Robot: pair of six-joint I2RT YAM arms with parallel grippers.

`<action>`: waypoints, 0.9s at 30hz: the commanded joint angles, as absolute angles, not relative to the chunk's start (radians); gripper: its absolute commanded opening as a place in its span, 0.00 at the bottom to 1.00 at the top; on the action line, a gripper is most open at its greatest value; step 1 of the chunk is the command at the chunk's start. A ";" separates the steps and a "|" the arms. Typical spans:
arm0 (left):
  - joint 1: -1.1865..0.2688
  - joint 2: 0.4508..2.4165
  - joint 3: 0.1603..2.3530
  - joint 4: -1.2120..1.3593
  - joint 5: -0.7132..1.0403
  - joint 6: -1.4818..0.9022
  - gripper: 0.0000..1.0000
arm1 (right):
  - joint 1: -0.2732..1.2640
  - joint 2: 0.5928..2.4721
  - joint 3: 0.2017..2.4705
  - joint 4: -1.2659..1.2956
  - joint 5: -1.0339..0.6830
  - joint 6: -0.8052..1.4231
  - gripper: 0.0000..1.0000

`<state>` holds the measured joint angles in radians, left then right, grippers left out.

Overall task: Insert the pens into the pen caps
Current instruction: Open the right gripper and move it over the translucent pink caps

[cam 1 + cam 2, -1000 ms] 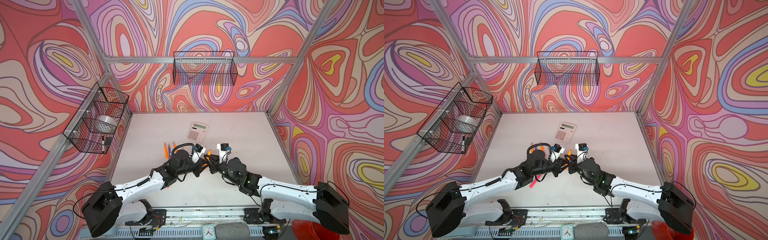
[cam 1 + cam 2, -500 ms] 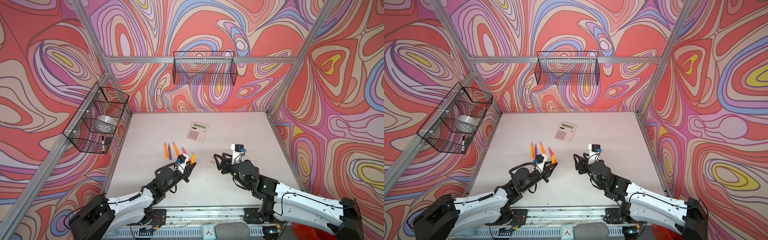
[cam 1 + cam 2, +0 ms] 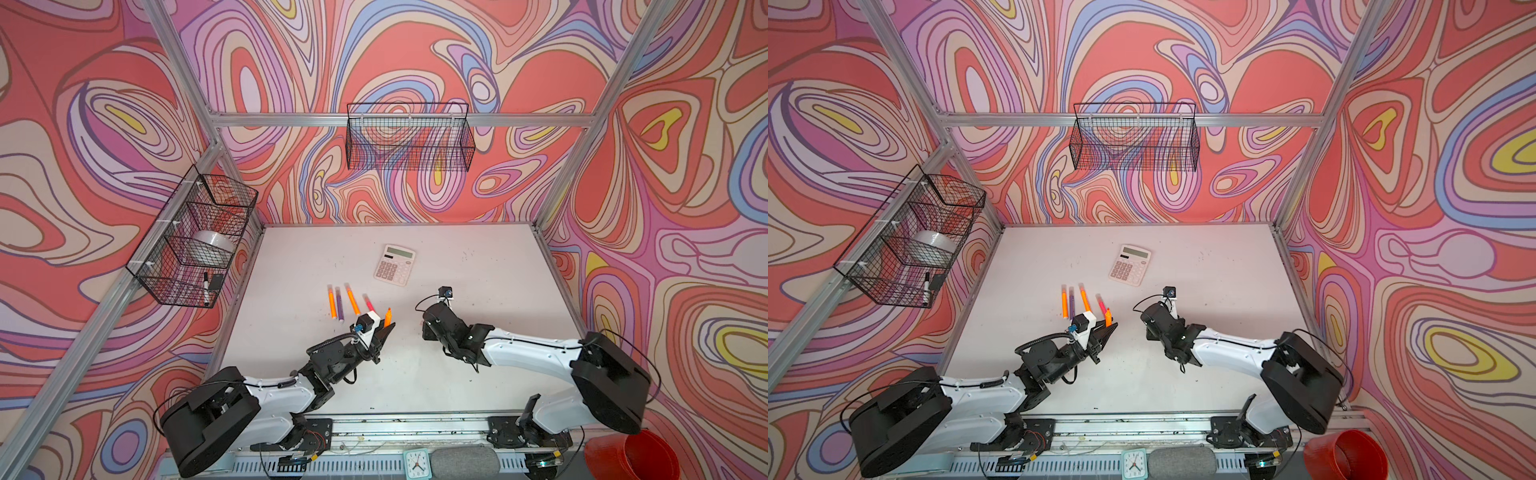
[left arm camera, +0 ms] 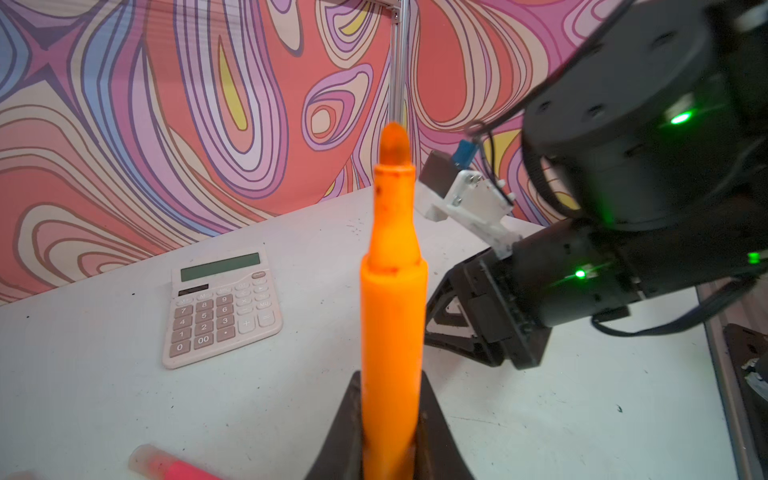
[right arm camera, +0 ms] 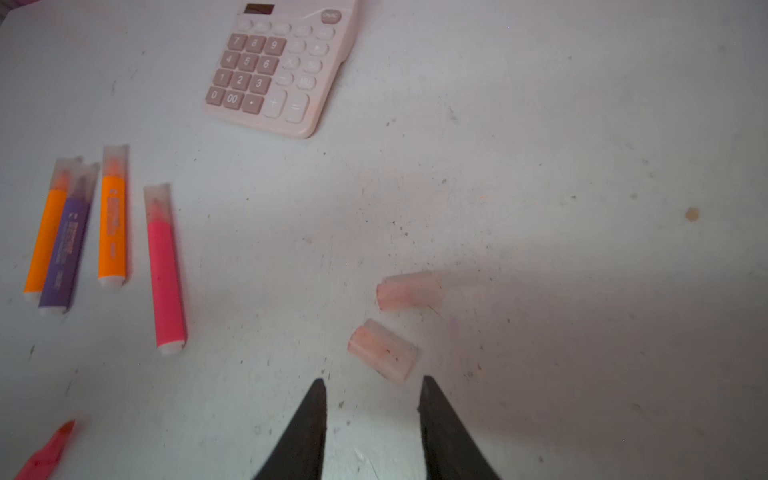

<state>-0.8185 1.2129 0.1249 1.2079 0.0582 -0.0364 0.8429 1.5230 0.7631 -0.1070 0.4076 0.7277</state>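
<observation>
While the left hand [image 3: 385,329] pinches an uncapped orange pen [image 3: 387,317] by its lower barrel, the pen's bare tip sticks out well past the fingertips, over the white worktop [image 3: 478,270]. Across a gap from it, the right hand [image 5: 374,380] hangs low over the worktop, its fingers spread with nothing between them. Just ahead of those fingertips lie two loose pen caps: the nearer cap [image 5: 382,349] close beside one finger [image 5: 440,419], and the farther cap [image 5: 409,289] a little beyond it, not touching it. An uncapped pink-red pen [image 5: 45,453] lies at the edge of the right wrist view.

Farther out, four more pens lie in a row, all wearing caps. An orange capped pen [image 3: 332,303] lies against a purple capped pen [image 3: 339,305]. A second orange capped pen [image 3: 353,300] and a pink-red capped pen [image 3: 368,302] each lie apart.

Beyond them sits a pale pink calculator [image 3: 395,264], face up. On the left wall a wire basket [image 3: 166,266] holds a tape roll [image 3: 214,241] and a black-capped marker [image 3: 205,286]. Another wire basket [image 3: 409,137] hangs on the back wall.
</observation>
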 commanded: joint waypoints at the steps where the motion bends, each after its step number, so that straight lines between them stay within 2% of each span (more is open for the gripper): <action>1: -0.821 1.202 0.128 1.296 0.022 -0.018 0.00 | 0.827 1.610 0.847 -0.132 0.348 0.697 0.32; 10: -0.820 1.145 0.163 1.152 -0.084 -0.038 0.00 | 0.817 1.820 1.014 -0.179 0.335 0.675 0.24; 16: -0.819 1.109 0.181 1.073 -0.194 -0.061 0.00 | 0.815 1.855 1.029 -0.184 0.336 0.682 0.23; 27: -0.820 1.045 0.173 1.042 -0.172 -0.064 0.00 | 0.815 1.851 1.033 -0.222 0.388 0.684 0.22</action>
